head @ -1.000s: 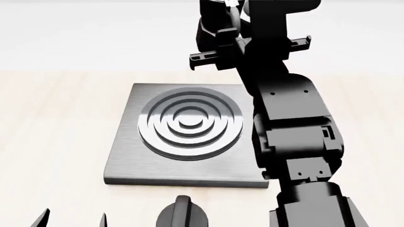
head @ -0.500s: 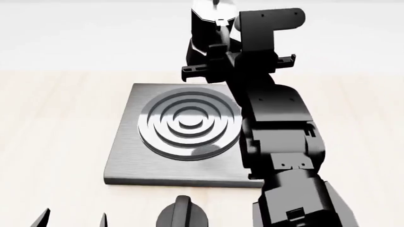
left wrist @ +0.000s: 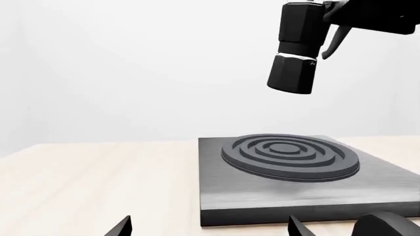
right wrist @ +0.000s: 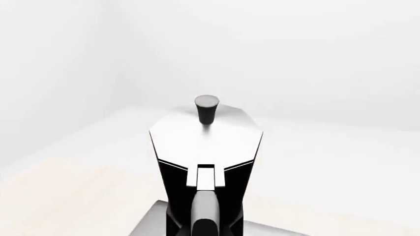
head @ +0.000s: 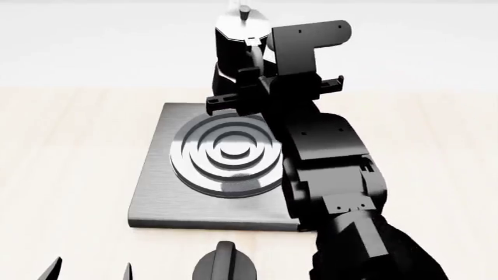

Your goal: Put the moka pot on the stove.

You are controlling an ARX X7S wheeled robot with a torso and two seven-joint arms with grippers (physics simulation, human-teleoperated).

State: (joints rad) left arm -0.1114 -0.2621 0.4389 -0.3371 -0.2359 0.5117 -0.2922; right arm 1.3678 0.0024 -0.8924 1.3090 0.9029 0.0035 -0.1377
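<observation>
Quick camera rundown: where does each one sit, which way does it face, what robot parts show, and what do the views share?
Head: on the head, looking down over the stove; right arm holds the moka pot aloft.
Left wrist: low near the table, facing level across the stove; left fingertips at the frame edge.
Right wrist: behind the pot's handle, facing its lid.
Shared: the pot appears in all three.

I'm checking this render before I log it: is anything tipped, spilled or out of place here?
Nothing stands out. The moka pot hangs upright in the air, held by the right gripper above the stove, lid on. The stove lies flat on the table, and the black knob sits at its front edge.
</observation>
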